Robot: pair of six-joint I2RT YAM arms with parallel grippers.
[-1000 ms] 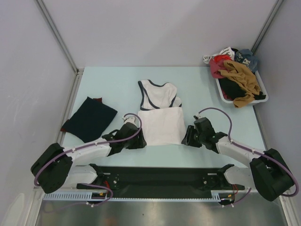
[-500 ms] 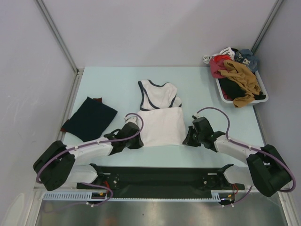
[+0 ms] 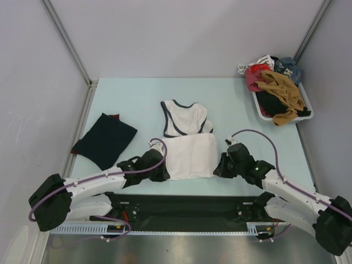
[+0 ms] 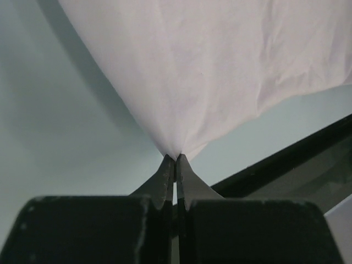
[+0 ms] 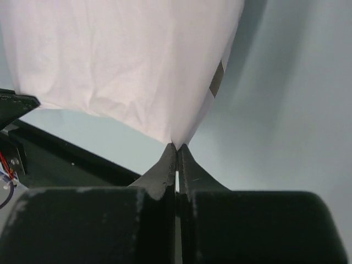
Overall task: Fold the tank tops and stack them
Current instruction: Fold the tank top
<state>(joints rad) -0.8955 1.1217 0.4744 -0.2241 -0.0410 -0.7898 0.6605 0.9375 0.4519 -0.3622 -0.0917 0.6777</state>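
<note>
The white tank top [image 3: 188,140] with navy trim lies in the middle of the table, its straps toward the far side. My left gripper [image 3: 163,174] is shut on its near left corner [image 4: 175,155], and the cloth fans up from the pinched tips. At the near right corner [image 5: 177,142] my right gripper [image 3: 219,169] is shut on the cloth in the same way. The near hem hangs lifted between the two grippers. A dark navy tank top [image 3: 104,138] lies folded flat at the left, with a bit of maroon trim at its far edge.
A white tray [image 3: 306,108] at the back right holds a heap of mixed clothes in red, tan, black and blue. A black rail [image 3: 187,208] runs along the table's near edge by the arm bases. Grey walls close in the back and sides.
Both grippers have closed on the white tank top's near corners. They have drawn the near hem up and slightly toward the arm bases, and the upper part has shifted a little.
</note>
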